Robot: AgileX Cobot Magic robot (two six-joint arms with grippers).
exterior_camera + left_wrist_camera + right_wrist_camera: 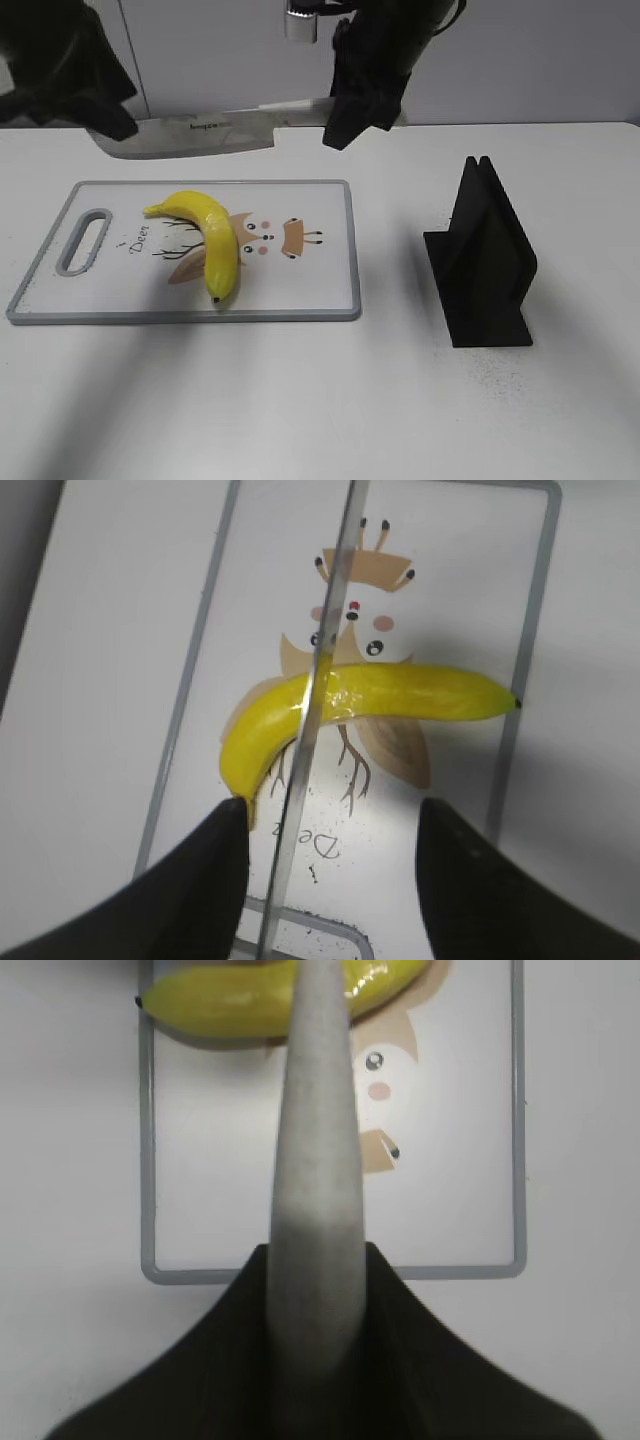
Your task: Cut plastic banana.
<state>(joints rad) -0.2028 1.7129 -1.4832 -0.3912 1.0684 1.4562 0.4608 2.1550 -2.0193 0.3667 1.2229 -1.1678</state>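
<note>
The right fingers (362, 110) are clamped on the knife (190, 135) handle, and the left fingers (330, 865) are apart and hold nothing. The banana (207, 240) lies on the board (300, 290) right under the raised blade, and its long side runs across the blade. I think the knife must go straight down; the board has room all around.

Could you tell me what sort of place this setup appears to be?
Probably a lab tabletop staged as a kitchen: a cutting board holding a plastic banana, a knife, and a black stand.
</note>
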